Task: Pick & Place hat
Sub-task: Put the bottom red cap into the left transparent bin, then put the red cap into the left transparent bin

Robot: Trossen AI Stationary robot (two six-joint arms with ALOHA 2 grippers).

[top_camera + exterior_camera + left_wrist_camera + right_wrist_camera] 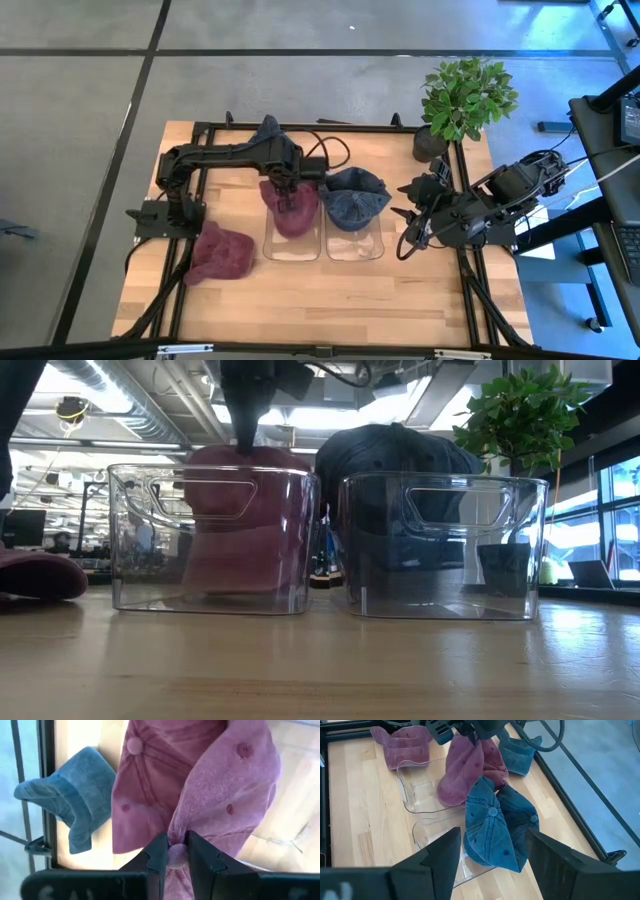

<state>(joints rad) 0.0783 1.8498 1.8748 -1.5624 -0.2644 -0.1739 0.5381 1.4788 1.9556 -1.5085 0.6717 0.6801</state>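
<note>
My left gripper (284, 188) is over the left clear bin (292, 255), shut on a maroon hat (292, 208) that hangs down into that bin (140, 560). A blue denim hat (355, 203) sits in the right clear bin (355, 255), its crown sticking up above the rim (400, 452). A second maroon hat (220, 253) lies flat on the table, left of the bins. A second blue hat (268, 128) lies at the table's far edge. My right gripper (405, 215) waits open to the right of the blue hat's bin. My left gripper (176, 857) pinches a bunched fold of the maroon hat's crown (176, 851) between its two fingers, coming from above and pointing down. The hat (240, 510) hangs below the fingers, inside the left bin's walls. Whether its lower end touches the bin's floor, I cannot tell.
A potted plant (462, 98) stands at the table's far right corner. A black frame rail (300, 127) runs around the table's far and side edges. Bare wood (320, 300) lies between the bins and the near edge.
</note>
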